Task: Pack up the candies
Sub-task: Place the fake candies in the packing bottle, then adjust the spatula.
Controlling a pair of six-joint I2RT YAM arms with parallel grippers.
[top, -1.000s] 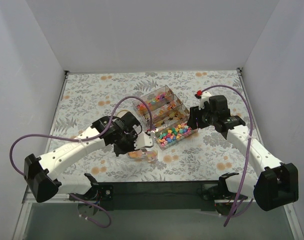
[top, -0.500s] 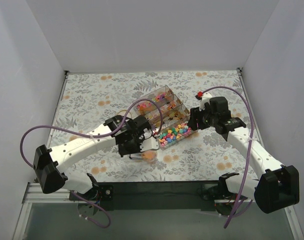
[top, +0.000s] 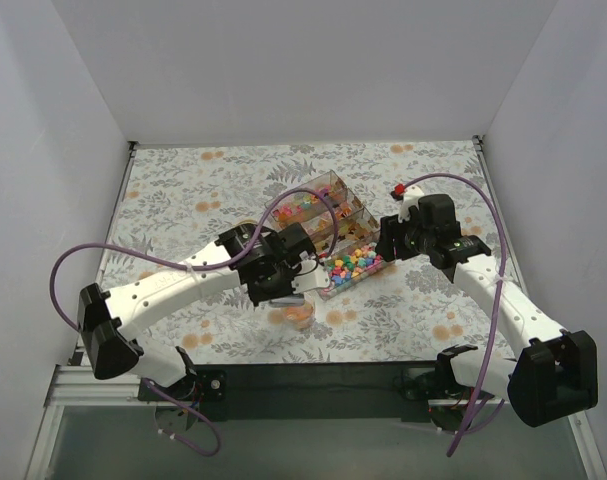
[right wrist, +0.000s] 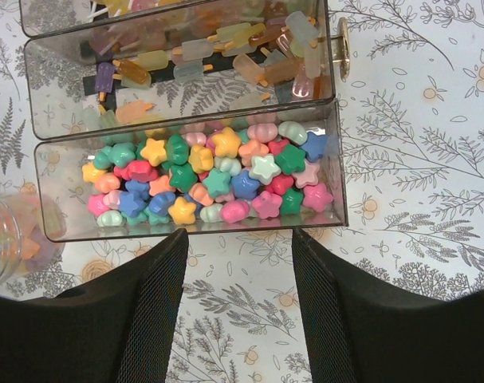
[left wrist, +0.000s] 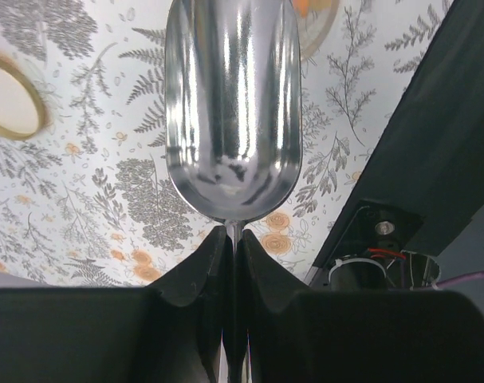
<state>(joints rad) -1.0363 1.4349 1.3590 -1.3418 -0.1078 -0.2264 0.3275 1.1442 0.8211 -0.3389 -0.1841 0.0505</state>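
The candies [right wrist: 218, 179] are small star-shaped sweets in mixed bright colours, filling the near compartment of a clear box [top: 335, 232]; they also show in the top view [top: 353, 265]. The compartment behind holds pale lolly-shaped sweets [right wrist: 210, 56]. My left gripper [top: 288, 280] is shut on the handle of an empty shiny metal scoop [left wrist: 234, 112], just left of the box. A clear jar [top: 298, 316] with a few orange sweets stands in front of it. My right gripper [right wrist: 238, 307] is open and empty above the cloth just outside the box's near compartment.
The fern-and-orange printed cloth [top: 183, 200] covers the table. A gold-rimmed round lid [left wrist: 10, 96] lies to the scoop's left. The jar also shows at the left edge of the right wrist view [right wrist: 14, 235]. The table's dark front edge [left wrist: 433, 120] is close by.
My left gripper has moved right and away from the front edge with the scoop, off the jar and toward the box. The jar now stands uncovered. The right arm has not moved.
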